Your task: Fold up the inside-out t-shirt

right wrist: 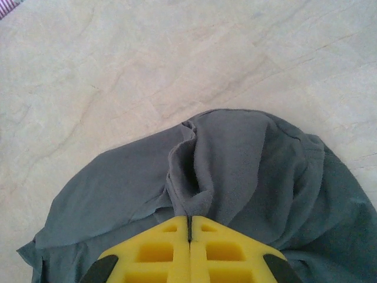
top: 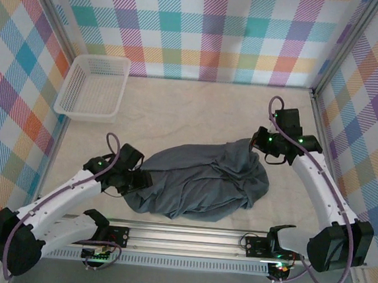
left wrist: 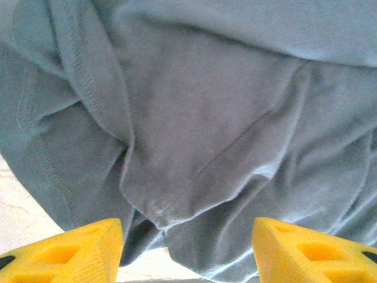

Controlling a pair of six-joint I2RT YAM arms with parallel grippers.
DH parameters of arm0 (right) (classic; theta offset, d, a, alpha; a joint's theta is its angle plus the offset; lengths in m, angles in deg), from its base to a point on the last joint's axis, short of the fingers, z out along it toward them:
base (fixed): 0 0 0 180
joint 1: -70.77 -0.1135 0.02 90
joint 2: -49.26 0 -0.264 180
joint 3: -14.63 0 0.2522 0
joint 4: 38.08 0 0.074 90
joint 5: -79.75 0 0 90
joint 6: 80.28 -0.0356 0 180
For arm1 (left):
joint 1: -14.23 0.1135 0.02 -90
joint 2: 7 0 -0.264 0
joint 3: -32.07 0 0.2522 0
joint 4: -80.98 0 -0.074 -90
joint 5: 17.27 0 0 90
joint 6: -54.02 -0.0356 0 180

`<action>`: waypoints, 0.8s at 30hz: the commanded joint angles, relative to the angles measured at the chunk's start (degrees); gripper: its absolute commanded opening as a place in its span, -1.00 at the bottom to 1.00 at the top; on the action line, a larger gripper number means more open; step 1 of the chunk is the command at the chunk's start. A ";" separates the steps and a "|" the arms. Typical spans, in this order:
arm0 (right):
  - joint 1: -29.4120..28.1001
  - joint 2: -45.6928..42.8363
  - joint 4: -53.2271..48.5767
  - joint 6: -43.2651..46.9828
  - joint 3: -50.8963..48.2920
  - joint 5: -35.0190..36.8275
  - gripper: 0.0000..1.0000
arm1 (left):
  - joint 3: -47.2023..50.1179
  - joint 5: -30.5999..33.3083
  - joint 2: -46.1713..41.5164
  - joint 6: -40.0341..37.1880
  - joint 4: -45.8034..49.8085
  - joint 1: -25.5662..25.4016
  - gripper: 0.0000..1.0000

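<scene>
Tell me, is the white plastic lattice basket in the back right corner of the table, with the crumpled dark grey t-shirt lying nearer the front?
Not quite. The white plastic lattice basket sits in the back left corner of the pale table, not the right, as the top view shows. The rest is right: the crumpled dark grey fabric t-shirt does lie nearer the front.

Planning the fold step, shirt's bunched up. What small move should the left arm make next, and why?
Probably lower the left gripper slightly and close on the fabric fold lying between its open fingers. The right gripper is shut on the right edge of the t-shirt, which lies crumpled, so a second grip would likely let both arms spread it flat.
</scene>
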 commanded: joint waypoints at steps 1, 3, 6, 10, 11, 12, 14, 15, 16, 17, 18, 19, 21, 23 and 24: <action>0.26 0.07 0.90 -0.59 1.94 -1.97 -1.00 | 2.12 -2.12 2.03 4.90 -4.98 0.56 0.20; 0.25 0.00 0.55 -0.39 2.42 -1.97 -1.00 | 2.40 -2.66 4.75 4.49 -6.58 0.56 0.22; 0.24 -0.19 0.30 -0.23 2.91 -1.97 -1.00 | 2.66 -2.00 6.96 2.70 -8.19 0.86 0.18; 0.24 -0.34 0.19 -0.69 3.42 -2.19 -1.00 | 2.93 -2.98 8.33 1.84 -10.05 1.25 -0.03; 0.30 -0.40 0.23 -0.99 3.53 -2.30 -1.00 | 3.01 -2.79 8.72 1.51 -9.84 1.31 -0.04; 0.21 -0.45 0.43 -1.12 3.61 -2.41 -1.00 | 3.32 -2.77 9.10 1.17 -9.59 1.35 -0.03; 0.25 -0.50 0.70 -1.44 3.86 -2.75 -1.00 | 3.78 -1.92 9.43 0.85 -8.26 1.44 0.03; 0.21 -0.39 0.67 -1.43 4.02 -3.00 -1.00 | 3.99 -1.50 9.09 0.62 -7.49 1.44 0.07; 0.23 -0.28 0.53 -1.40 4.30 -3.13 -1.00 | 4.15 -0.63 8.31 0.55 -6.53 1.44 0.11; 0.34 -0.19 0.41 -1.38 4.50 -3.22 -1.00 | 4.61 0.13 7.18 0.69 -5.83 1.44 0.14; 0.26 -0.17 0.40 -1.29 4.55 -3.20 -1.00 | 5.29 0.02 6.01 1.20 -5.78 1.52 0.15; 0.26 -0.19 0.45 -1.37 4.43 -3.20 -1.00 | 5.93 -0.66 5.20 1.89 -6.29 1.69 0.15; 0.27 -0.18 0.54 -1.45 4.24 -3.29 -1.00 | 8.63 -4.20 4.07 4.68 -9.94 2.08 0.12; 0.21 -0.28 0.69 -1.60 3.93 -3.29 -1.00 | 10.81 -6.85 3.98 7.11 -13.74 2.14 0.07; 0.24 -0.35 0.77 -1.69 3.76 -3.37 -1.00 | 11.31 -7.38 4.14 7.66 -14.95 2.15 0.05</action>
